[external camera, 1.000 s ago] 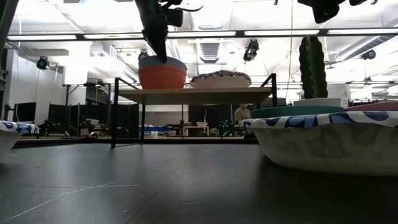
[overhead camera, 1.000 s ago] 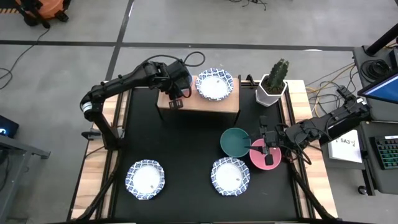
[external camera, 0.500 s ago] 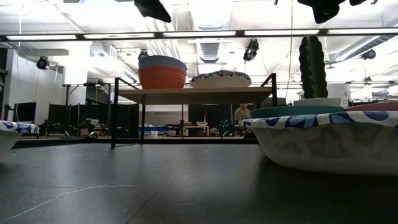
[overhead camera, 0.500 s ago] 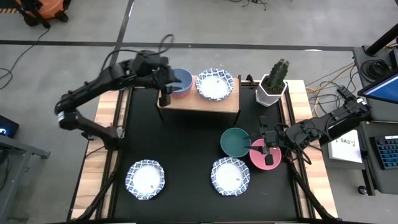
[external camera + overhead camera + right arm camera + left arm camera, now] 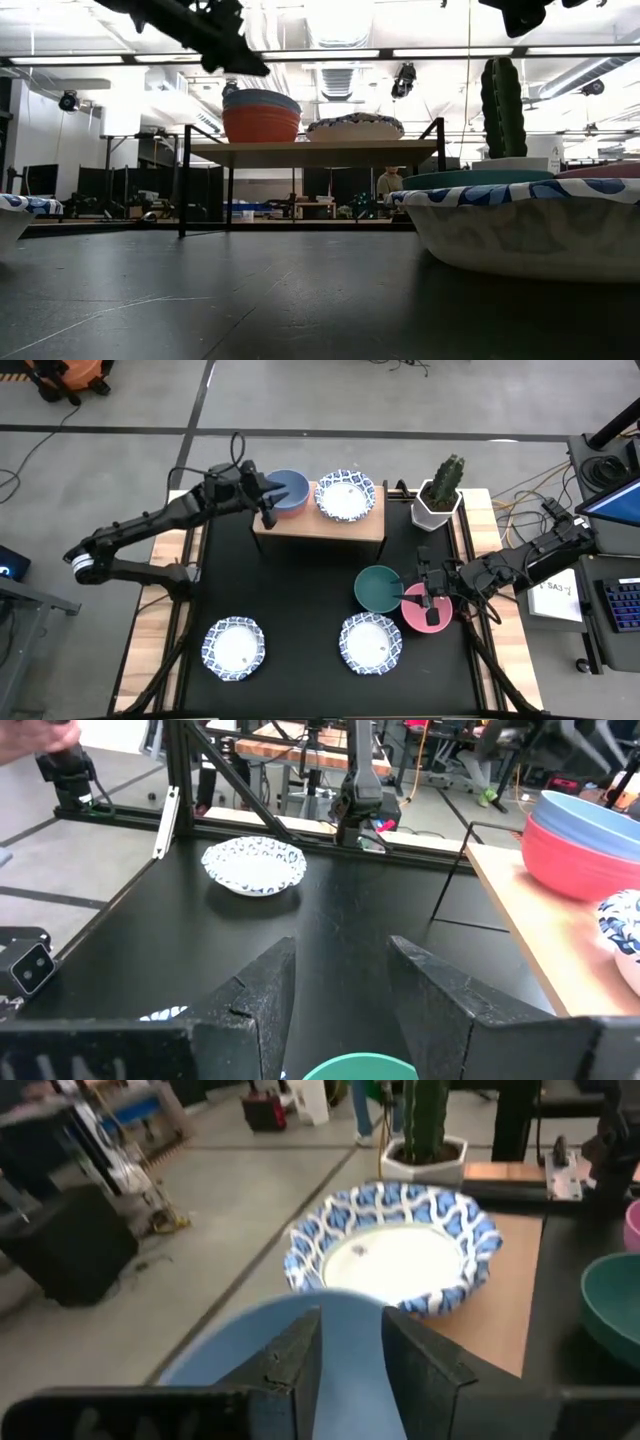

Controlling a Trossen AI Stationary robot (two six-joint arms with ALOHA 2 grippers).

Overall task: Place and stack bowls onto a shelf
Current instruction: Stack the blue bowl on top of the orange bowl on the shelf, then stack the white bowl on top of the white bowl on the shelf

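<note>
A blue bowl [image 5: 290,490] sits nested in a red bowl [image 5: 261,125] on the left half of the shelf [image 5: 322,525]. A blue-patterned white bowl [image 5: 346,497] rests beside them on the shelf's right half. My left gripper [image 5: 268,502] is open, raised just left of the blue bowl [image 5: 335,1365]. A green bowl [image 5: 379,587] and a pink bowl [image 5: 440,615] stand side by side on the table's right. My right gripper [image 5: 430,602] hovers open above the pink bowl, well above the table in the low view [image 5: 520,18]. Two more patterned bowls [image 5: 235,648] [image 5: 371,643] stand near the front edge.
A cactus in a white hexagonal pot [image 5: 440,497] stands at the far right corner, right of the shelf. The black tabletop [image 5: 300,595] lies bare between the shelf and the near bowls. Wooden side rails [image 5: 165,620] border the table.
My left gripper has come off the blue bowl on the shelf, risen, and drawn back toward the table's left edge, the arm stretching out low to the left. The blue bowl stays nested in the red one. The right arm has kept still.
</note>
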